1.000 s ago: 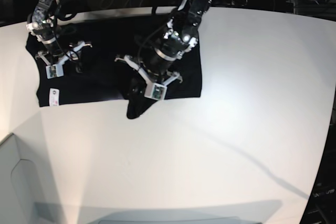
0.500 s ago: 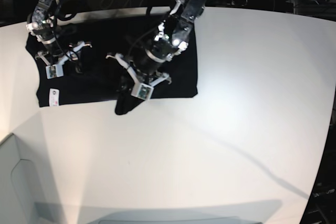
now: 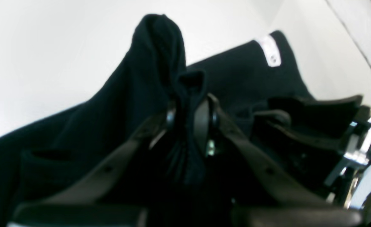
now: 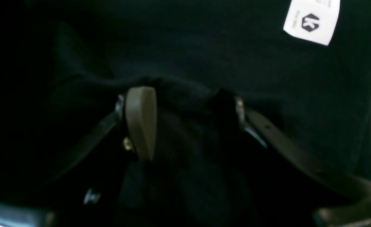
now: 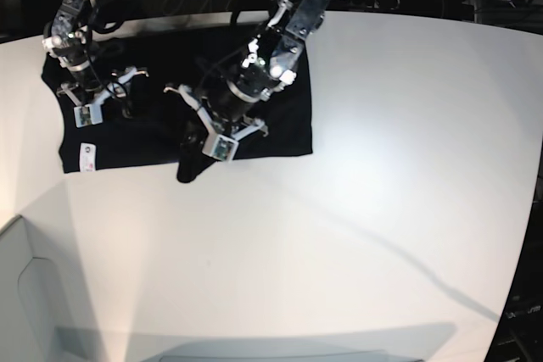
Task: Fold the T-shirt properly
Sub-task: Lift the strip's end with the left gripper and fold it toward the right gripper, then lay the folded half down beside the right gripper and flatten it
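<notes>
The white worktop (image 5: 356,209) lay bare along its near edge. Farther back, toward the far left corner, the black T-shirt (image 5: 280,125) lay spread. The left tool (image 5: 197,152) was clenched on a bunched fold of its cloth, and compared with a second earlier it had dragged that fold leftward, narrowing the shirt's right side. Farthest, the right tool (image 5: 95,106) stood spread wide over the cloth near the white tag (image 5: 86,156), unmoved.
</notes>
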{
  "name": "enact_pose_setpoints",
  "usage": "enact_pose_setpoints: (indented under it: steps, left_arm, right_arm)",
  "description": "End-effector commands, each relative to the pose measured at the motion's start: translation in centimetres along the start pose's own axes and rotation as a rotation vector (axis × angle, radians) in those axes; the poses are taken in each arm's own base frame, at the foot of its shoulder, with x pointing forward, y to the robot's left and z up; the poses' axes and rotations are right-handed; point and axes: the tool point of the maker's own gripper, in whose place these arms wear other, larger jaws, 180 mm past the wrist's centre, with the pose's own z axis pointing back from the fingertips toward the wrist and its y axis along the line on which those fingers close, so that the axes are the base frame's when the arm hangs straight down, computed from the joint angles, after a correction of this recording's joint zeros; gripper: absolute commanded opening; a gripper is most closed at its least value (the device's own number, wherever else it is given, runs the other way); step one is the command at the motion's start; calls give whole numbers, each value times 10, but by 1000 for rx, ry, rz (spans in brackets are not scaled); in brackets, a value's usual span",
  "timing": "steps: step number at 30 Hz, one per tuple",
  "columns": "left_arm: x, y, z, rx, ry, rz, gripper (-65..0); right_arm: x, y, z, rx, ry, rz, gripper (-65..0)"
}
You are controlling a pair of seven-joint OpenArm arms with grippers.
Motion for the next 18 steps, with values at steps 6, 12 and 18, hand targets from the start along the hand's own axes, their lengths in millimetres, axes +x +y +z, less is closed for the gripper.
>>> enact_pose_setpoints:
  steps: [6,12,18]
  left_arm:
    - [24,-10,3,-24,-82,2,-372]
    - [61,-11,34,-27,-204,-12,-261]
    - [79,59,88,100,-294,78,-261]
  right_arm:
    - [4,-2,1,-1,-7,15,-333]
    - [5,-2,2,-2,-9,17,-333]
    - [5,-2,2,-2,-9,17,-333]
